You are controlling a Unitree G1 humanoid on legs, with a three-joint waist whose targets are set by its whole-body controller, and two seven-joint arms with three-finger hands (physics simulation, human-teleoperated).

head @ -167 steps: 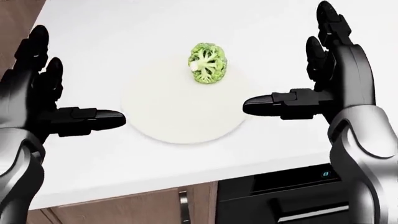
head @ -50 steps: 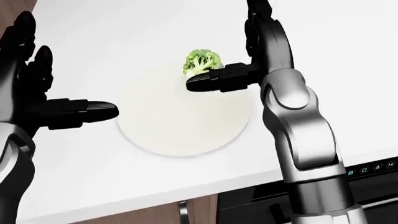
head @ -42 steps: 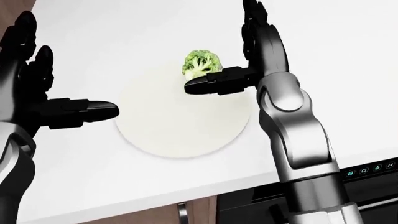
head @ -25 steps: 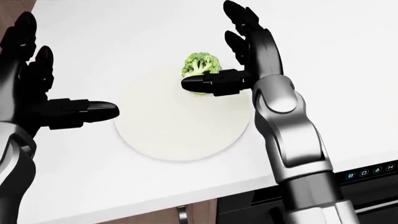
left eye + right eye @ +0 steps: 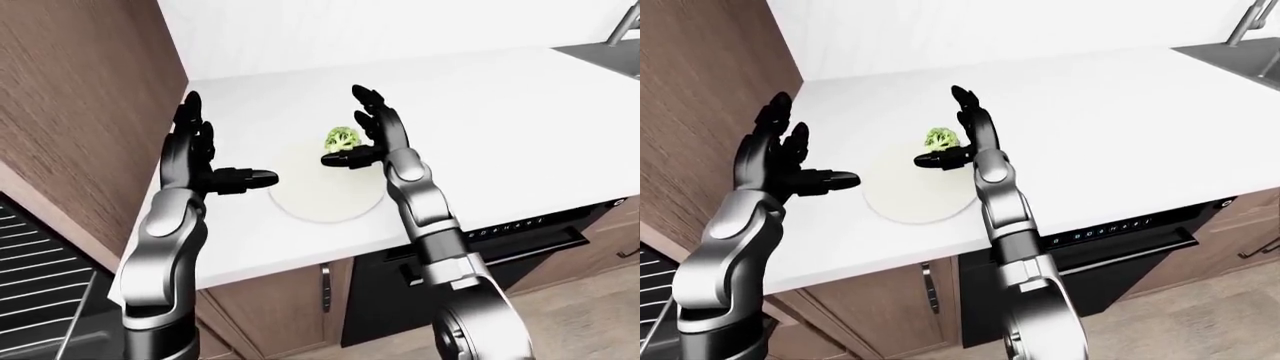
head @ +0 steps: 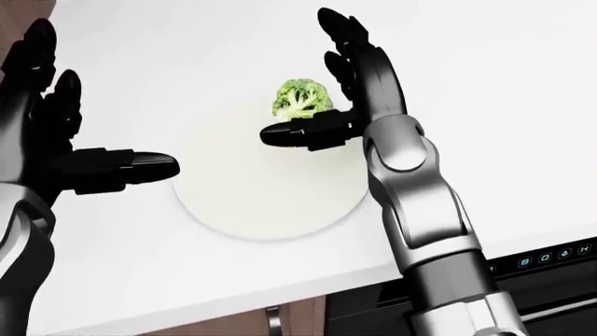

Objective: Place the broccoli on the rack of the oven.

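Green broccoli (image 6: 301, 99) on plate (image 6: 271, 210) rim | right hand (image 6: 322, 94) wide open, thumb under it, fingers just right (much nearer) | left hand (image 6: 70, 140) open, well apart, idle

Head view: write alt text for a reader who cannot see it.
The right robot hand, fingers open, stands about a broccoli floret on a round white plate, thumb just below it. The left robot hand hovers open at the picture's left over the white counter; a dark appliance panel shows at bottom right.
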